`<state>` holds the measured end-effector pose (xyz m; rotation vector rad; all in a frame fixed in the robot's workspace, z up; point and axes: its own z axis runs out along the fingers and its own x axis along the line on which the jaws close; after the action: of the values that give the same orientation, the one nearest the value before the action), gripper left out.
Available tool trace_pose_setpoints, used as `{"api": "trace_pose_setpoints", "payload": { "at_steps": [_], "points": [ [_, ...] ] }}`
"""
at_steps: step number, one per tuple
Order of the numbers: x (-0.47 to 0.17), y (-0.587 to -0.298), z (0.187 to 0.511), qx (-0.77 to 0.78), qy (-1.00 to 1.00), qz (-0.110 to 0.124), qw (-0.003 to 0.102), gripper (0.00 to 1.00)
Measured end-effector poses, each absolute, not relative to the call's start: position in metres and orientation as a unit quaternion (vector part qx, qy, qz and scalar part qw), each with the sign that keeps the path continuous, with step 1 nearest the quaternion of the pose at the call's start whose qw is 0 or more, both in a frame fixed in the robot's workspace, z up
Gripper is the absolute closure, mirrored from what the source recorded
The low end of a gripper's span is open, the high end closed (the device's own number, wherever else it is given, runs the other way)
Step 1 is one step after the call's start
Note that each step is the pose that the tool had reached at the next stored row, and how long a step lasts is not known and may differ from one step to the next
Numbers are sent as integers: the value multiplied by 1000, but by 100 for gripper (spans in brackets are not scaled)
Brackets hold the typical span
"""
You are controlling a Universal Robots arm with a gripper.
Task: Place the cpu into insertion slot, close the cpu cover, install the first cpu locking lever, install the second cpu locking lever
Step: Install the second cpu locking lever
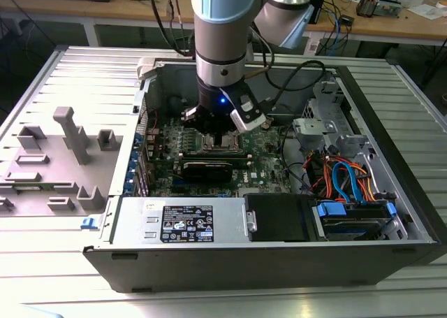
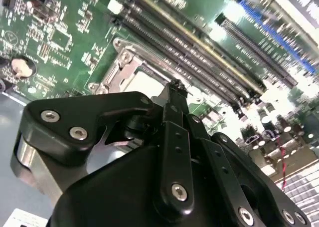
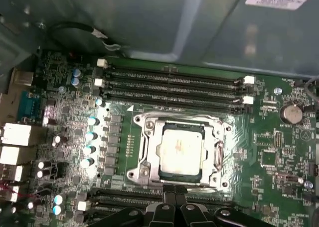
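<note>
The cpu (image 3: 179,148), a silver-grey square chip, lies flat in the insertion slot (image 3: 141,173) on the green motherboard. The cpu cover (image 3: 149,142), a thin metal frame, lies down around the chip with the chip showing through its window. My gripper (image 3: 174,189) hovers just above the edge of the socket, shut with nothing between its fingertips. In the second wrist view the gripper (image 2: 178,86) points down at the same socket, where the cpu (image 2: 147,82) and the cpu cover (image 2: 117,70) show beyond it. In the exterior view the gripper (image 1: 218,133) hangs inside the open computer case, over the socket.
Long black memory slots (image 3: 169,82) run beside the socket on two sides. A power supply box (image 1: 181,220) and a drive bay with blue and orange cables (image 1: 349,185) fill the case's near side. A grey fixture (image 1: 70,133) stands at the exterior view's left.
</note>
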<state>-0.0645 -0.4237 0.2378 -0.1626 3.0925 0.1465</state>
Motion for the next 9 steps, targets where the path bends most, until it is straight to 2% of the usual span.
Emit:
{"api": "trace_pose_setpoints", "payload": {
  "at_steps": [9],
  "points": [
    [-57,-410,237,-48,998,31,20,89]
  ]
}}
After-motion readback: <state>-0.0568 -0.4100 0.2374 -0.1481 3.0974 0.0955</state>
